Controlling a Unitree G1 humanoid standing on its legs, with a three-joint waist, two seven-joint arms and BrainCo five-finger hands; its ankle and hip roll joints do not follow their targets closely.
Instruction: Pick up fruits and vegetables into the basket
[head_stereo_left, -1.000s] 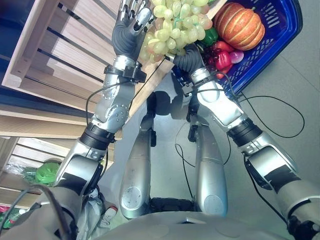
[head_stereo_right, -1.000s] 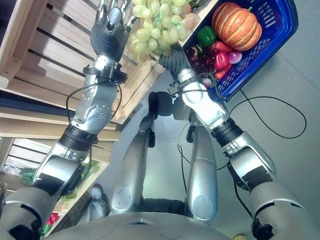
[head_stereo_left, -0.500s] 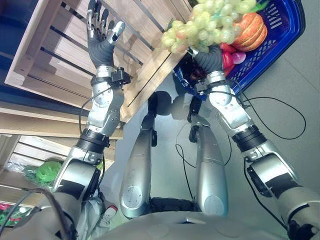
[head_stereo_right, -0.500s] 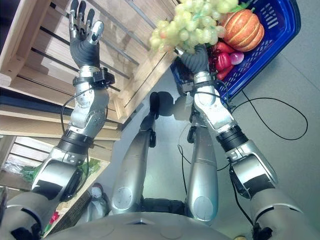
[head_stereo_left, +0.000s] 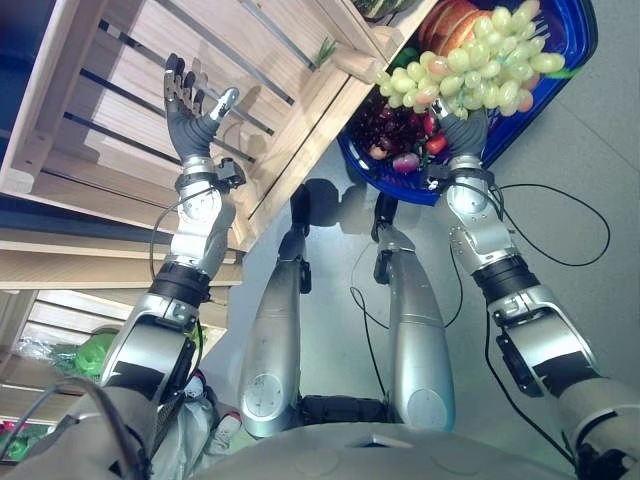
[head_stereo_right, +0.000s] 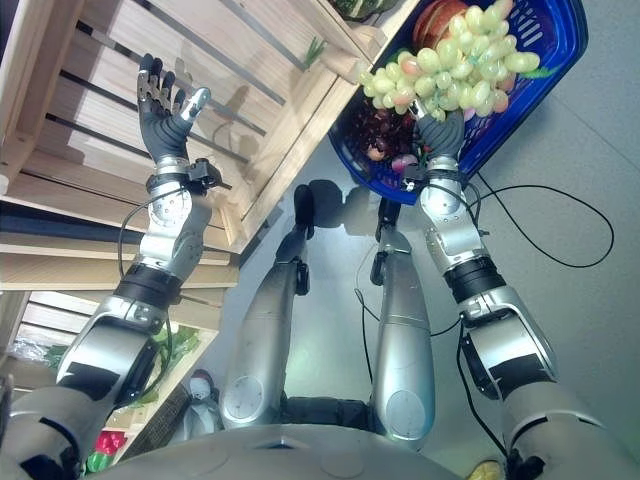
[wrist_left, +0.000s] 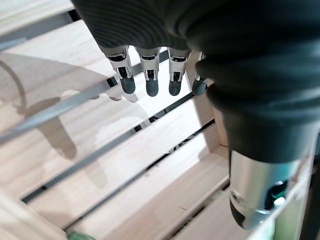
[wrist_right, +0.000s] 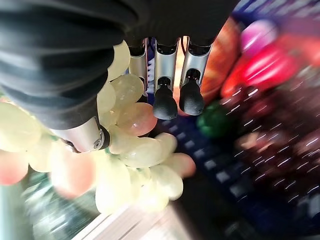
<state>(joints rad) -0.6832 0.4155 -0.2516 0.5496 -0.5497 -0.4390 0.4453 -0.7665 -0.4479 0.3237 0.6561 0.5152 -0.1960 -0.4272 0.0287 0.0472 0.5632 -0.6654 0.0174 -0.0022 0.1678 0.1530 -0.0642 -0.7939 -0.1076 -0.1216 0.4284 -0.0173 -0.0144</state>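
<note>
Grey floor runs beneath a slatted wooden crate and a blue basket set just beside the crate's right corner. Right hand carries a bunch of green grapes, fingers curled round it, held over the basket's near rim above dark grapes and a pumpkin already inside. This looks like the placing step; next, lowering and loosening the grip seems needed. Left hand hangs wide, fingers straight, over the crate slats. Basket contents beneath the bunch are largely hidden
</note>
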